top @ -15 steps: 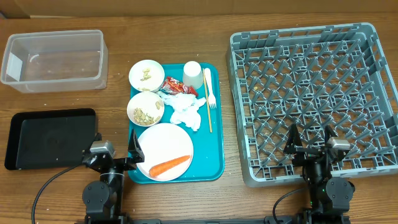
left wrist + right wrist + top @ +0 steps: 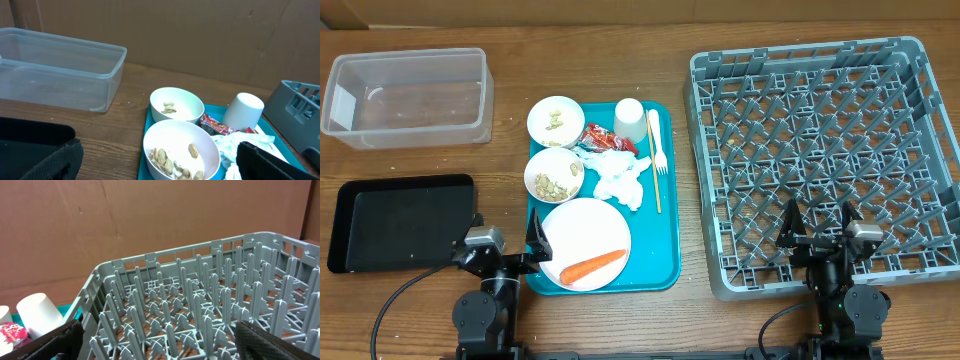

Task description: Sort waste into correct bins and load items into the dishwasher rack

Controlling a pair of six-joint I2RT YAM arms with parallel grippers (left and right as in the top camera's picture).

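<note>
Grey dishwasher rack (image 2: 820, 150) fills the right of the counter (image 2: 600, 40), empty. The teal tray (image 2: 655, 250) sits mid-counter; the clear tub (image 2: 410, 100) and black tray (image 2: 405, 222) on the left are empty. On the teal tray, the plate (image 2: 580, 230) holds the carrot (image 2: 592, 265), and two bowls (image 2: 533, 180) hold nuts (image 2: 555, 185), beside the tissue (image 2: 620, 178), wrapper (image 2: 598, 137), cup (image 2: 630, 120) and fork (image 2: 658, 140). The left gripper (image 2: 505, 220) and right gripper (image 2: 817, 215) gape wide, holding nothing.

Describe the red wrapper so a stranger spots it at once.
Find the teal tray in the middle of the table. Near its far end, between the far bowl and the cup, lies the red wrapper, the only red, crinkly thing among white pieces.
</note>
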